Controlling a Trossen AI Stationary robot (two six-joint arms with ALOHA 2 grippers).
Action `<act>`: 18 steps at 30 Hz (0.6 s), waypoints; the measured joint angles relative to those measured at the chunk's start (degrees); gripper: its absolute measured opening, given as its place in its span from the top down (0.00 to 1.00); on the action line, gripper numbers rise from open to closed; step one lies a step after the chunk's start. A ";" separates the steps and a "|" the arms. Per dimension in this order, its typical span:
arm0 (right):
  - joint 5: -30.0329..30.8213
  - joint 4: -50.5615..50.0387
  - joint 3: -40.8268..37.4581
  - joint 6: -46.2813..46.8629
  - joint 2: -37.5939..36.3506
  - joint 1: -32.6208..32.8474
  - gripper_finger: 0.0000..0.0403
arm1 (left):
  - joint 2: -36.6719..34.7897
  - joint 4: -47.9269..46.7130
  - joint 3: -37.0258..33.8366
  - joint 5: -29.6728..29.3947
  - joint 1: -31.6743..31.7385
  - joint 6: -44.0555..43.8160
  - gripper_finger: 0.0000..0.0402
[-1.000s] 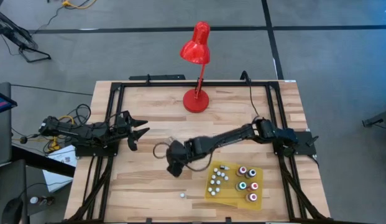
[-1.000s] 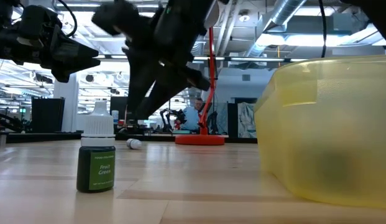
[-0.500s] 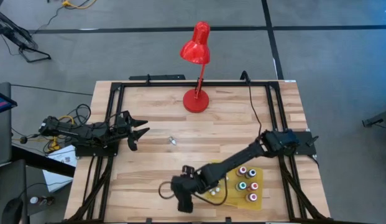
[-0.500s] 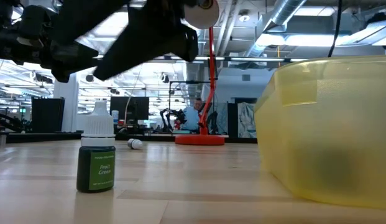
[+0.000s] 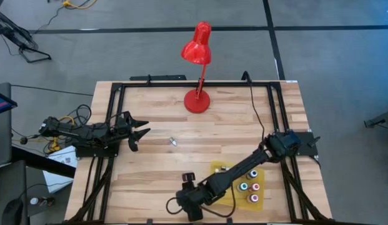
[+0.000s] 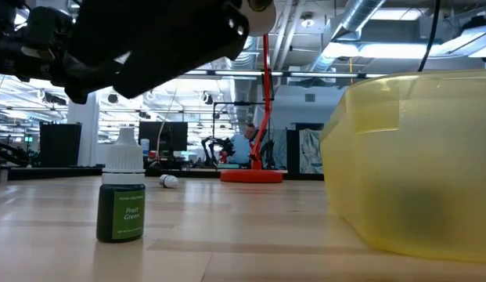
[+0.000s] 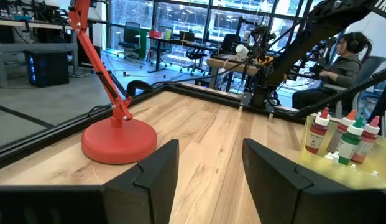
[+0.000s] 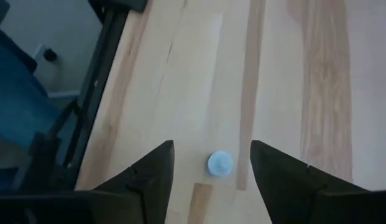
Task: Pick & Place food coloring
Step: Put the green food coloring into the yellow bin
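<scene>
We are counting one red lamp point(image 5: 197, 100) in the upper middle of the high view and two dark arms: the left arm point(image 5: 87, 132) at the left edge and the right arm point(image 5: 243, 178) at the lower right. We are seeing one yellow tray point(image 5: 216, 170) at the lower right. In it we are counting four tray bottles point(image 5: 252, 198); the arm is covering part of the tray, so there may be more. One green bottle point(image 6: 121, 196) is standing alone at the left of the low view. One small pale object point(image 5: 172, 141) is lying near the table's middle. One person point(image 7: 342, 59) is sitting at the upper right of the left wrist view.
</scene>
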 joint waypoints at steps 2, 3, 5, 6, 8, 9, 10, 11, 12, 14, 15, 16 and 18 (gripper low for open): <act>0.00 1.94 -0.91 -0.02 0.00 -0.12 0.49 | 0.01 0.01 0.00 0.00 0.00 0.00 0.58; 0.03 2.68 -1.53 -0.01 -0.02 -0.21 0.49 | 0.00 0.02 0.00 0.01 -0.01 0.00 0.58; 0.02 4.00 -2.72 0.00 -0.01 -0.40 0.48 | 0.00 0.00 0.01 0.01 -0.01 0.00 0.58; -0.13 4.62 -3.14 -0.01 -0.01 -0.59 0.48 | 0.00 0.00 0.01 0.01 0.01 -0.02 0.58; -0.65 5.19 -3.52 0.13 -0.02 -0.76 0.48 | 0.00 0.01 0.01 0.00 0.01 0.00 0.58; -1.19 5.17 -3.57 0.43 -0.02 -0.84 0.47 | 0.00 0.01 -0.01 0.00 -0.01 0.00 0.58; -1.41 5.17 -3.57 0.45 -0.02 -0.90 0.47 | 0.00 0.01 0.00 0.01 -0.01 0.00 0.58; -1.49 5.17 -3.57 0.46 -0.02 -0.91 0.47 | 0.00 0.00 -0.01 -0.01 0.01 0.00 0.58; -1.47 5.20 -3.57 0.46 -0.02 -0.96 0.47 | 0.00 0.00 0.01 0.01 -0.01 -0.02 0.58; -1.51 5.14 -3.57 0.80 0.00 -0.96 0.47 | 0.00 0.00 0.01 0.01 -0.01 0.00 0.58; -1.57 5.02 -3.57 1.46 -0.02 -0.96 0.47 | 0.00 0.00 -0.01 0.01 -0.01 0.00 0.58; -2.04 4.94 -3.57 2.26 -0.01 -0.96 0.47 | 0.01 0.01 0.01 0.00 -0.01 0.00 0.58; -3.56 4.88 -3.57 4.01 -0.02 -1.08 0.47 | 0.02 0.01 0.01 0.01 0.00 -0.01 0.58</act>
